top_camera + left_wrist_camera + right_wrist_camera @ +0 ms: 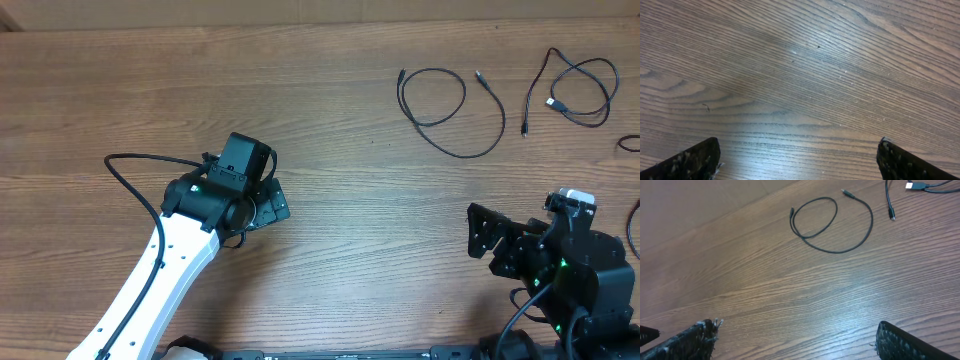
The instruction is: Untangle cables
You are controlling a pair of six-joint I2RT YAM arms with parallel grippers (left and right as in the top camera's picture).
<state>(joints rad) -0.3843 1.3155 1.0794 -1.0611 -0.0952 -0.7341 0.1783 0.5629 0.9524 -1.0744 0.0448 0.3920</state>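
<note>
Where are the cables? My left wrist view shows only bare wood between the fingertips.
Observer: In the overhead view, a looped cable lies far to the right of the left pincer.
Operator: Is it tangled with another one?
Observer: No. A second cable lies further right, apart from it.
Operator: Is the right arm better placed?
Observer: Probably. The right pincer is open, and the looped cable shows in its wrist view.
</note>
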